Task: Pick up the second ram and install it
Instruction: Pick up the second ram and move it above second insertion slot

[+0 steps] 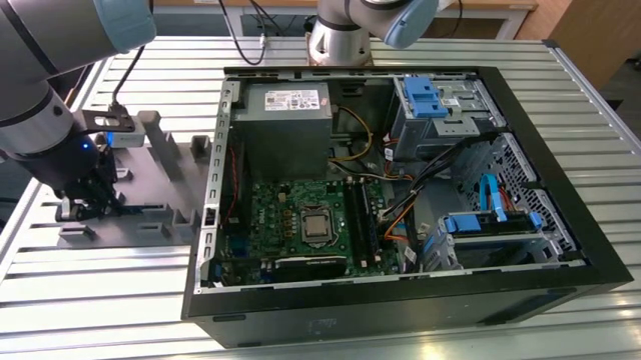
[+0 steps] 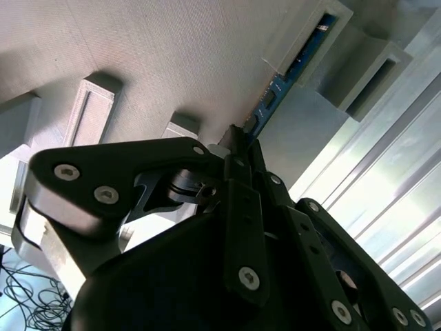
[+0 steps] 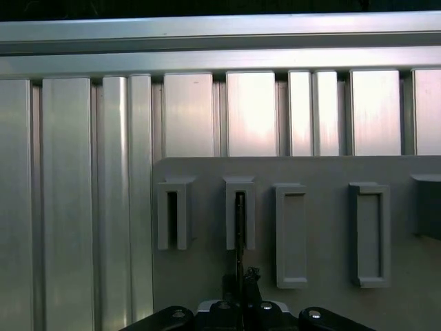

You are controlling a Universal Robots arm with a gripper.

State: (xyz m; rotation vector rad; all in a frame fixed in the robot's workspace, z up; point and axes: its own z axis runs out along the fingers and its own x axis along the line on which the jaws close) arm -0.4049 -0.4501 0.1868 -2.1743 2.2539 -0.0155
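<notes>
Second ram [image 2: 274, 89] blue in second wrist view, edge-on in first wrist view; gripper [image 2: 241, 136] seemingly clamping it.

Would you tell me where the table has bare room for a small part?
The table is bare between the grey fixture and its near edge, and at the exterior view's right of the computer case. Crowded: the fixture, where the gripper grips the second ram.
</notes>
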